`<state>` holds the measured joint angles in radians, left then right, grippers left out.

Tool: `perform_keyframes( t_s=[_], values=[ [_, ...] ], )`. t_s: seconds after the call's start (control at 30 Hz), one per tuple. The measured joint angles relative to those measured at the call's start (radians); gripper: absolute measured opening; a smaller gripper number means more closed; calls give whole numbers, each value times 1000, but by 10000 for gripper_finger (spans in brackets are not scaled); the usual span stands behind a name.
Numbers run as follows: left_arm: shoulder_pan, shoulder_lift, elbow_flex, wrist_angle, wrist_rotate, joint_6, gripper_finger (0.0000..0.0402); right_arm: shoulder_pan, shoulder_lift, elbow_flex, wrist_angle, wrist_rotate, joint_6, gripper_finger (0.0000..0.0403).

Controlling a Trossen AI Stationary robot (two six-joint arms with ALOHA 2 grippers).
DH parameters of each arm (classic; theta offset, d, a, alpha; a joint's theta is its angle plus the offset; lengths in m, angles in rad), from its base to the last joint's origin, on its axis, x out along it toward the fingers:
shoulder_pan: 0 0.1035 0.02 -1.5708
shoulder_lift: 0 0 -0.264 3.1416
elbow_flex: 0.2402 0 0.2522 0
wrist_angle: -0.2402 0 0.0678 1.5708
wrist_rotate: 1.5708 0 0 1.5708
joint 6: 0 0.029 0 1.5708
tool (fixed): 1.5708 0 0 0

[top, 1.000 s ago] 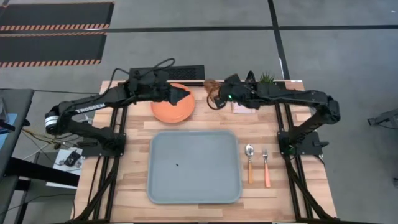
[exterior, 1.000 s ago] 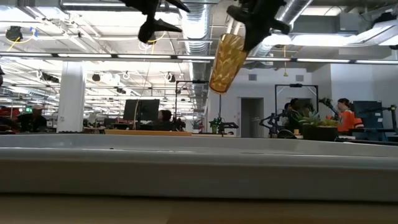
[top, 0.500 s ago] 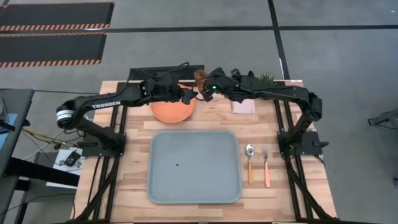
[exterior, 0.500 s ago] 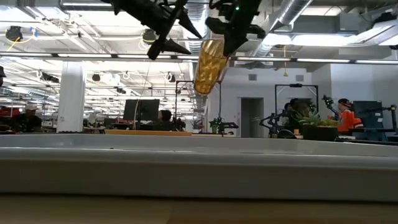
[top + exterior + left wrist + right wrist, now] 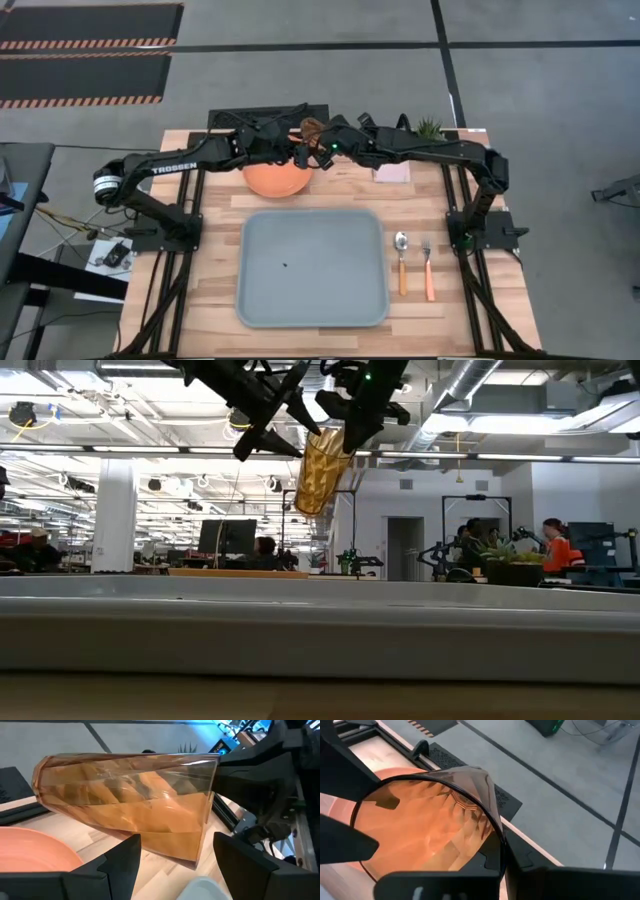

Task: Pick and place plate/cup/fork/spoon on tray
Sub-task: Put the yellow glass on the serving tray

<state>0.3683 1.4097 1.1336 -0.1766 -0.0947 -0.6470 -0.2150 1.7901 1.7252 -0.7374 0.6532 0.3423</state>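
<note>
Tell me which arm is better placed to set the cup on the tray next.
Probably the right. Its pincer already grips the cup, raised over the plate. The left pincer is open, its fingers either side of the cup but not closed on it. The tray sits nearby.

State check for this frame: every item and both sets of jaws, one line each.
cup: held in the air, tilted, above the far part of the table.
right gripper: jaws shut on the cup.
left gripper: jaws open, either side of the cup.
plate: on the table beyond the tray, not loaded.
tray: empty.
spoon: on the table right of the tray.
fork: on the table beside the spoon.
</note>
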Motion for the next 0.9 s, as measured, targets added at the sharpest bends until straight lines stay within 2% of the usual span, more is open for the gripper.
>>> perform_keyframes(
  t_s=[0.13, 0.27, 0.63, 0.9],
  values=[
    [0, 0, 0, 9, 2, 28, 240, -3, -3, 0, 1, -24, 1, 12],
    [0, 0, 0, -17, 45, 64, 224, 2, -3, 0, 13, -34, -102, 12],
    [-1, -1, -2, -39, 53, 38, 46, 30, -4, 0, 65, -47, -262, 16],
    [-2, -1, -3, -32, 60, 22, 5, 38, -5, 0, 70, -73, -279, 17]
  ],
)
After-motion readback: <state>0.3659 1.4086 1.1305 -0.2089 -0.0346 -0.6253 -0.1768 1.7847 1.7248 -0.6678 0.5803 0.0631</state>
